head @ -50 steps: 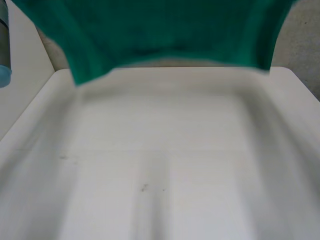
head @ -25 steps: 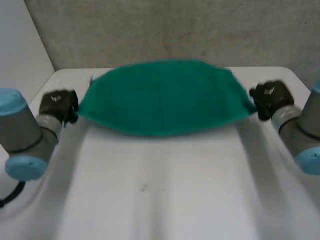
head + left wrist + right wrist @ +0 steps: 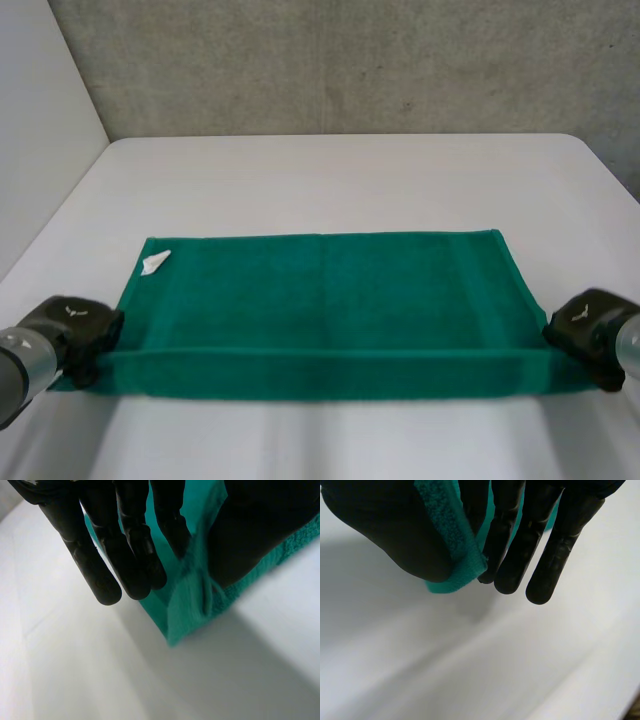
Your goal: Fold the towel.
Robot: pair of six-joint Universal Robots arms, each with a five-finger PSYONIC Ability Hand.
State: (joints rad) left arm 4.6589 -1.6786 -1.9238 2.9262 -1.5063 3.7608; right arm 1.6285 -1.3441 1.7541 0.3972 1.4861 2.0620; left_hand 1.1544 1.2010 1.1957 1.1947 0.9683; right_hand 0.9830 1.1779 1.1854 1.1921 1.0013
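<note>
The green towel (image 3: pixel 325 300) lies spread flat across the white table (image 3: pixel 330 180), its long side running left to right, with a white label (image 3: pixel 155 262) near its far left corner. My left hand (image 3: pixel 72 330) pinches the near left corner; the towel's corner (image 3: pixel 192 605) sits squeezed between thumb and fingers (image 3: pixel 125 545). My right hand (image 3: pixel 590 335) pinches the near right corner, where the towel's edge (image 3: pixel 452 545) is caught between thumb and fingers (image 3: pixel 530 535). Both hands rest low at the table surface.
A grey wall (image 3: pixel 330 60) rises behind the table's far edge. Bare table lies beyond the towel and in front of it, toward me.
The towel was held up high, then swung down and forward. It now lies flat on the table, and both hands have dropped to the near corners.
</note>
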